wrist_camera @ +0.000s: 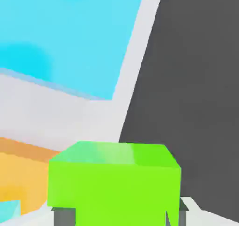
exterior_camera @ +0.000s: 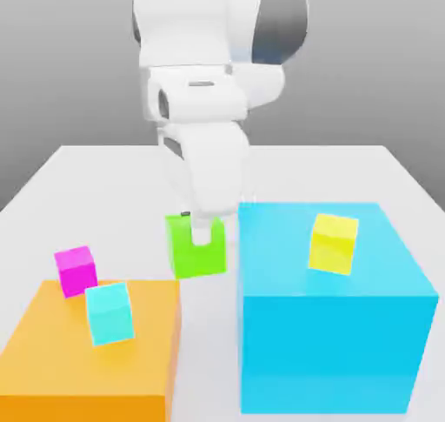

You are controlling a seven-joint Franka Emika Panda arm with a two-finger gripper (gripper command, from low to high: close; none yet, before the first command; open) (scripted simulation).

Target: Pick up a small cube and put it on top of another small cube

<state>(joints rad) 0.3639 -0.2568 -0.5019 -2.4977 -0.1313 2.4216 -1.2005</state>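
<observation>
Bright even sim light, soft shadows, no glare, slight blur

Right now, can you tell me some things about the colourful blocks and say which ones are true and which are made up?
1. The small yellow cube sits on top of the big sky-blue block. True.
2. The fingers are shut on the small lime-green cube. True.
3. The small light turquoise cube rests on the white table. False: it rests on the flat orange block.
4. The small magenta cube is stacked on the yellow cube. False: it sits at the orange block's far edge.
5. The lime-green cube already sits on the turquoise cube. False: they are apart.
</observation>
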